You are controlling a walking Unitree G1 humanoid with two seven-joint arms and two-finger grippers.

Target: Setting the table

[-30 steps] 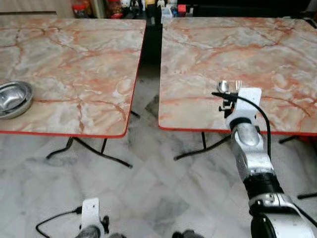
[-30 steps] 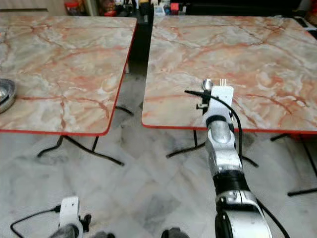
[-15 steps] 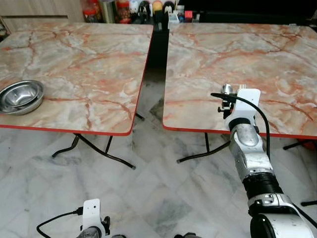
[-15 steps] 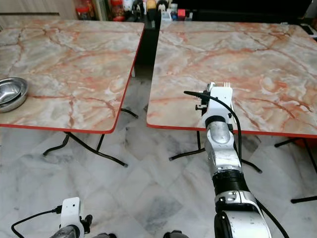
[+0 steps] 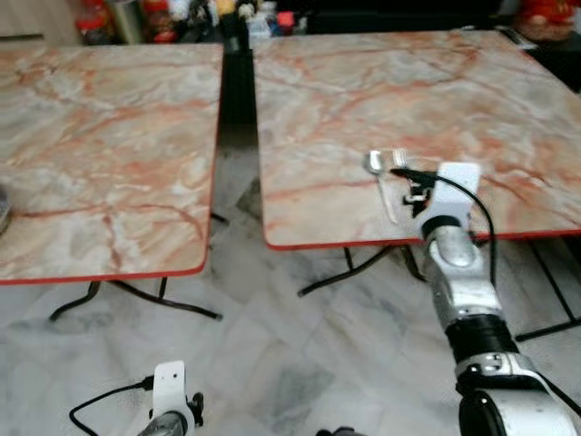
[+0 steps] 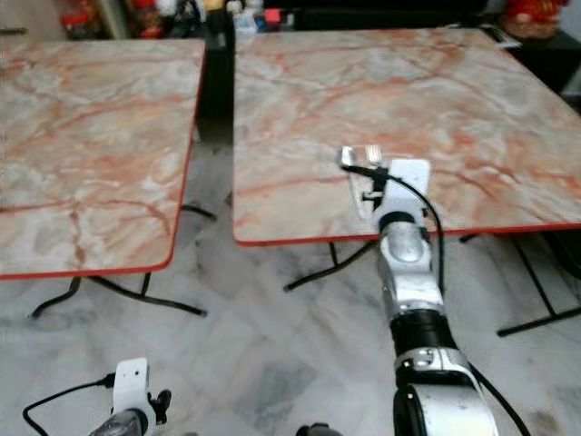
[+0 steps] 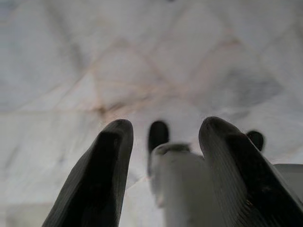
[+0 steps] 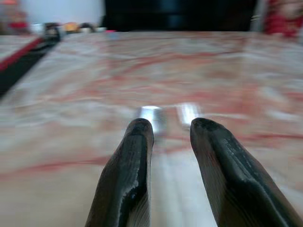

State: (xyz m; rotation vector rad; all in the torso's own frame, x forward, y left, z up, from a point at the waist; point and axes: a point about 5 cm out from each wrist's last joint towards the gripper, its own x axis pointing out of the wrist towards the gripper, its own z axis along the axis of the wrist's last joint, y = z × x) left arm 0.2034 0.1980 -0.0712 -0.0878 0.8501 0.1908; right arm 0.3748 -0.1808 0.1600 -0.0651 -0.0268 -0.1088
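Observation:
A metal spoon (image 5: 375, 162) and fork (image 5: 398, 157) lie side by side, low over the near part of the right-hand marble table (image 5: 472, 100). Their handles run back toward its red front edge. My right gripper (image 5: 415, 188) is near their heads, over the tabletop. In the right wrist view the spoon (image 8: 151, 116) and fork (image 8: 189, 112) heads show past the fingertips, and the right gripper (image 8: 171, 124) is closed on a blurred pale strip of handles. I cannot tell if the cutlery touches the tabletop. My left gripper (image 7: 163, 125) hangs open over the floor.
A second marble table (image 5: 109, 136) stands to the left, with a dark gap (image 5: 238, 118) between the two. A sliver of a metal bowl (image 5: 3, 207) shows at its left edge. Bottles and jars (image 5: 182, 11) line the far side. Folding legs (image 5: 354, 268) stand on pale marble floor.
The camera has swung right, so both tables have slid left and the bowl has almost left the picture. The spoon and fork heads now sit left of the wrist mount, with more handle showing.

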